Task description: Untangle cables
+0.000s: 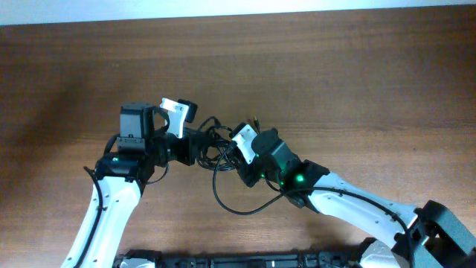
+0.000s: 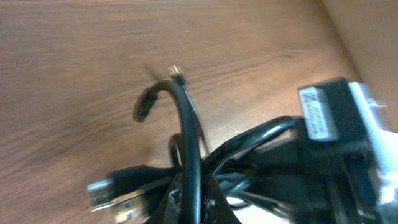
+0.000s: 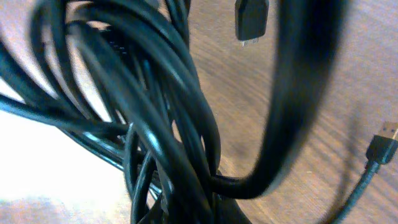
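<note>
I saw the left gripper (image 1: 204,146) and right gripper (image 1: 229,151) buried in the cables (image 1: 216,136); I couldn't tell their grip.

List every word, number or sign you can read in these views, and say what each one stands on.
No text here can be read.
Pale sticker on the black block, left wrist view: lines of print, too blurred to read.
Cables and their plugs: no markings show.
Table: bare wood grain, no writing.
</note>
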### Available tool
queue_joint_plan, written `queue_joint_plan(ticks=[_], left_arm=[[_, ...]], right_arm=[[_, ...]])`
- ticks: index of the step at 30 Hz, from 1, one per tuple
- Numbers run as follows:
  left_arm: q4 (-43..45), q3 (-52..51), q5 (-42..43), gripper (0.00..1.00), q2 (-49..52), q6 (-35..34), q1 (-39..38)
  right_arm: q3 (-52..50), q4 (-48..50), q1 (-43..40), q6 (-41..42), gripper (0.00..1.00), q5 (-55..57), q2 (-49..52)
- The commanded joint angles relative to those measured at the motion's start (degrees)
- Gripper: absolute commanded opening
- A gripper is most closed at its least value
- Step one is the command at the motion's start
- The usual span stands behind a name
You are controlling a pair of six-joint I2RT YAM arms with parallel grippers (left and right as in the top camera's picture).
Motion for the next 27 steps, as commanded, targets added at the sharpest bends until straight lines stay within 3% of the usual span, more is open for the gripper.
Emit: queue_joint_plan(ticks=[1, 2, 3, 7, 10, 11, 12, 13, 15, 16, 17, 19, 20, 21, 22, 23, 24, 26, 27], left_arm=[[0.26, 1.88, -25.46, 0.0, -0.28, 0.17, 0.13], [0.24, 1.88, -35.28, 0.0, -0.28, 0.17, 0.13], [0.26, 1.88, -38.93, 0.0, -0.28, -0.17, 0.13], [-0.22, 1.84, -35.43, 0.0, -0.17, -8.79, 0.13], [-1.6, 1.79, -30.67, 0.0, -0.17, -8.76, 0.13], [-3.02, 1.79, -30.67, 0.0, -0.17, -8.79, 0.13], [-3.48, 1.79, -30.69, 0.0, -0.17, -9.81, 0.13], [-2.97, 1.79, -30.67, 0.0, -0.17, -15.32, 0.13], [-1.29, 1.79, -30.67, 0.0, -0.17, -21.46, 0.13], [0.09, 1.79, -30.67, 0.0, -0.17, -24.2, 0.13], [0.44, 1.79, -30.69, 0.0, -0.17, -26.69, 0.13], [5.46, 1.81, -29.46, 0.05, -0.2, -33.77, 0.13], [10.08, 1.81, -18.43, 0.01, -0.28, -33.68, 0.13], [12.83, 1.81, -15.3, 0.11, -0.28, -33.55, 0.13], [13.42, 1.81, -23.69, 0.26, -0.17, -32.98, 0.13], [13.44, 1.81, -30.25, 0.7, -0.13, -33.0, 0.13], [13.2, 1.81, -30.16, 0.95, -0.13, -33.0, 0.11], [8.44, 1.81, -30.14, 0.99, 0.0, -33.0, 0.02], [5.4, 1.81, -30.03, 0.94, 0.33, -33.05, -0.02]], right_arm=[[3.04, 0.26, -0.39, 8.13, 0.04, -12.57, -6.16], [3.04, -0.04, -1.92, 11.15, 0.04, -15.13, -8.46], [3.04, 0.02, -3.98, 13.07, 0.04, -17.42, -10.14], [3.02, 1.14, -12.37, 17.03, 0.04, -26.36, -11.5], [3.02, 3.89, -14.58, 22.47, 0.04, -14.47, -11.13], [3.02, 2.82, -15.39, 28.59, 0.11, -5.31, -10.93], [3.02, 1.31, -15.56, 33.53, 0.11, 0.04, -10.49], [3.02, 0.07, -15.54, 34.95, 0.15, 1.68, -9.7], [3.02, -4.33, -15.43, 34.95, 0.35, 1.7, -8.85], [3.02, -10.27, -15.45, 34.93, 0.55, 0.96, -8.48], [3.02, -12.68, -15.43, 34.88, 0.64, -1.44, -8.48], [3.02, -13.03, -15.43, 32.33, 0.75, -10.86, -8.48], [3.02, -12.85, -15.43, 32.35, 0.75, -17.38, -8.48], [3.02, -12.35, -15.43, 32.35, 0.75, -22.99, -8.48], [3.02, -12.22, -15.39, 32.33, 0.75, -24.17, -8.48], [3.02, -12.15, -15.39, 32.33, 0.75, -22.99, -8.48], [3.02, -12.0, -15.41, 32.33, 0.75, -21.84, -8.48], [3.02, -11.82, -15.43, 32.33, 0.75, -19.65, -8.48], [3.02, -11.82, -15.45, 32.35, 0.76, -19.23, -8.48]])
